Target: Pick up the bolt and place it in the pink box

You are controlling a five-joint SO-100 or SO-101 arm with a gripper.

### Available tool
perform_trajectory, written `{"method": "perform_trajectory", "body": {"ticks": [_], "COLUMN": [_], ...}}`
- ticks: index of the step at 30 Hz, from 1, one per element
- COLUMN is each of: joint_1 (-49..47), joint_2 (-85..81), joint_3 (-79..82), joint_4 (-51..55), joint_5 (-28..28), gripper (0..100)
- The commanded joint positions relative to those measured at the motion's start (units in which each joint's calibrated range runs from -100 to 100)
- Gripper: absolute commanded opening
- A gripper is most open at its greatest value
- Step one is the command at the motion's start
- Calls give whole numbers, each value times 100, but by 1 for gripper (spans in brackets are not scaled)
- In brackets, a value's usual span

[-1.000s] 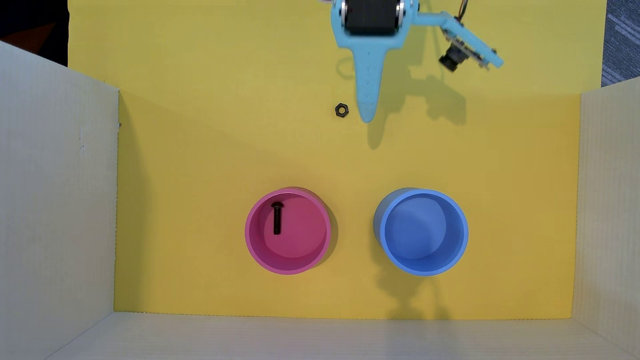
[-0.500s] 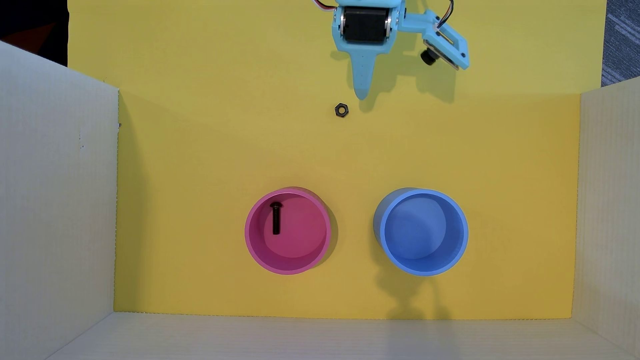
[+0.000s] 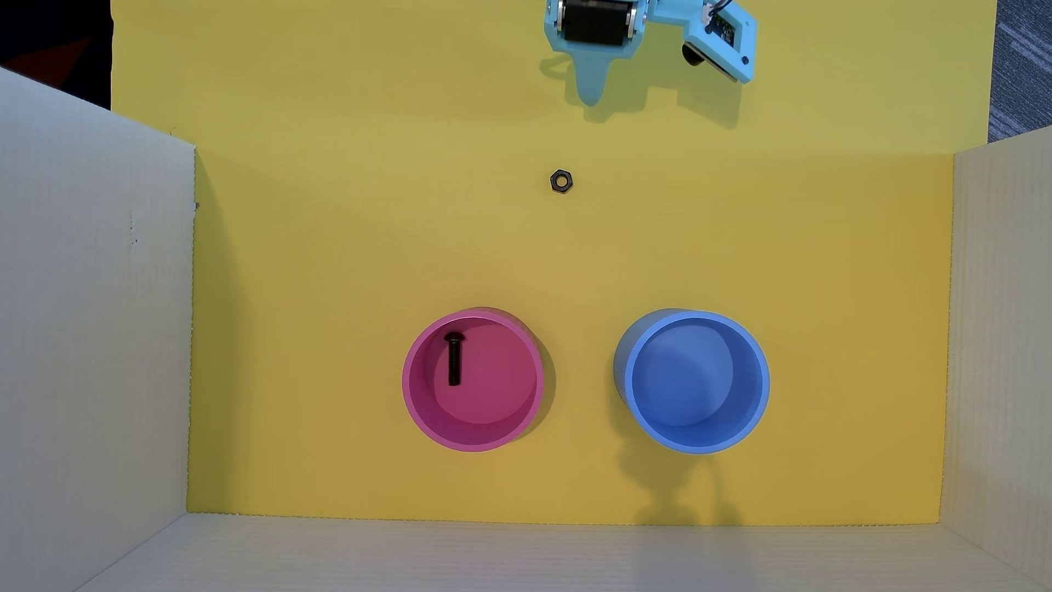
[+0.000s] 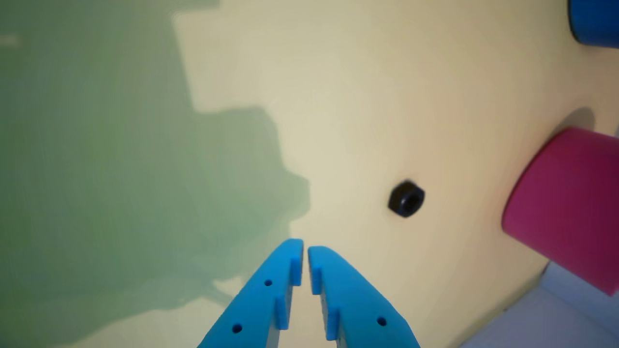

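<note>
In the overhead view the black bolt (image 3: 453, 359) lies flat on the bottom of the round pink box (image 3: 411, 398), in the left part of its floor, head toward the far edge of the desk and shaft pointing toward the near edge. The pink box stands on the yellow desk (image 3: 341, 256) a little left of centre, nearer the near edge than the far one. Just to its right, apart from it, stands a round blue container (image 3: 763, 393) of like size, with nothing visible inside. A small black hex nut (image 3: 561, 181) lies flat on the desk between the containers and the far edge, well apart from both. White cardboard walls (image 3: 91, 341) fence the desk on the left, right and near sides.

The light-blue gripper (image 3: 589, 94) sits at the far edge of the desk, well apart from the pink box and the bolt. In the wrist view the gripper (image 4: 305, 251) has its two fingers nearly together, only a narrow slit between the tips and nothing held in it. There the hex nut (image 4: 406, 198) lies right of the tips, the pink box (image 4: 566, 208) at the right edge, and the blue container (image 4: 595, 21) in the upper right corner.
</note>
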Motion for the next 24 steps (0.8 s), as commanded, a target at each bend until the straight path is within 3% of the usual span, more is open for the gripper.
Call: {"method": "perform_trajectory", "body": {"ticks": [1, 13, 19, 24], "joint_1": [1, -6, -102, -132], "joint_2": [-43, -43, -43, -43], "joint_3": [-282, -391, -798, -228], "joint_4": [29, -57, 12, 20], "joint_5": [-28, -49, -653, -669], "gripper": [1, 1, 1, 1]}}
